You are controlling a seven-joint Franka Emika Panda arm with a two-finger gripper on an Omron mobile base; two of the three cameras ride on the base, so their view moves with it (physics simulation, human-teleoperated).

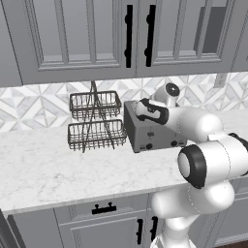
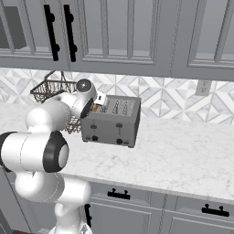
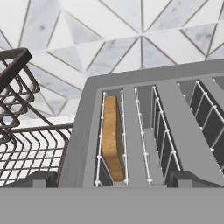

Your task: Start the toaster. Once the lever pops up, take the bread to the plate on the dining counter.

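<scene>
Bread (image 3: 113, 138) stands on edge in the toaster's (image 3: 148, 131) leftmost slot, just ahead of and below the gripper (image 3: 109, 178); its long axis runs away from the fingertips, which sit apart astride the slot, clamping nothing.

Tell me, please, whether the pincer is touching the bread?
Apart. In the hand view, both fingertips sit low at the toaster's near edge, while the bread stands untouched in its slot between them.

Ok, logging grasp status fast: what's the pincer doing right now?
Pincer: open, holding nothing, tips straddling the toaster slot with the bread.
</scene>
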